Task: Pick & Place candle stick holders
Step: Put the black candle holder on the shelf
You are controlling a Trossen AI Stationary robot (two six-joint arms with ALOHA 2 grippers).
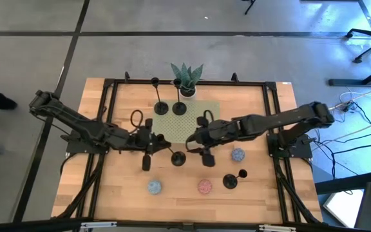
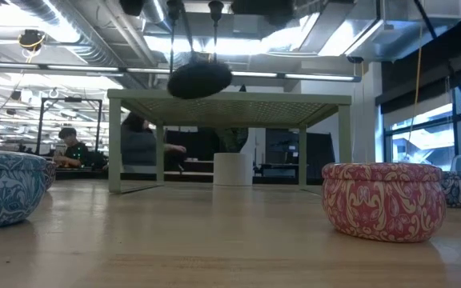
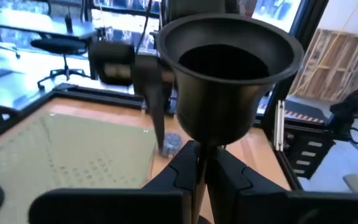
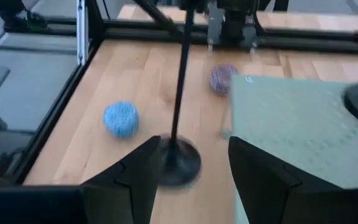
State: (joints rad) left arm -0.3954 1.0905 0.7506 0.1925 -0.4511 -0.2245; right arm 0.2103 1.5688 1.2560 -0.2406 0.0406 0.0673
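**Kid:** How many candle stick holders are there?

**Friend:** Four, all black. Two stand straight up side by side on the green mat (image 1: pixel 201 119), one (image 1: pixel 161 106) next to the other (image 1: pixel 179 106), just in front of the little plant (image 1: pixel 187 77). A third one (image 1: pixel 230 181) stands by itself on the wood near the right front of the table (image 1: pixel 127 187).

**Kid:** And the fourth?

**Friend:** The left claw (image 3: pixel 202 158) has it. Its two fingers are squeezed tight on the thin stem, right under the cup. This held holder (image 1: pixel 178 158) is at the front edge of the mat, near the middle of the table.

**Kid:** Which way does it point?

**Friend:** It leans. The cup end tips back toward the left arm. The round base points out toward the right claw (image 4: pixel 194 142). From the low camera the base looks lifted off the wood.

**Kid:** What is the right claw doing?

**Friend:** Its fingers are part open and hold nothing. It is very close to the held holder's base, over the mat's front edge.

**Kid:** Anything else?

**Friend:** Four little round tins on the wood: a blue one (image 1: pixel 154 187), a pink one (image 1: pixel 204 187), a grey-blue one (image 1: pixel 237 154) and a purplish one.
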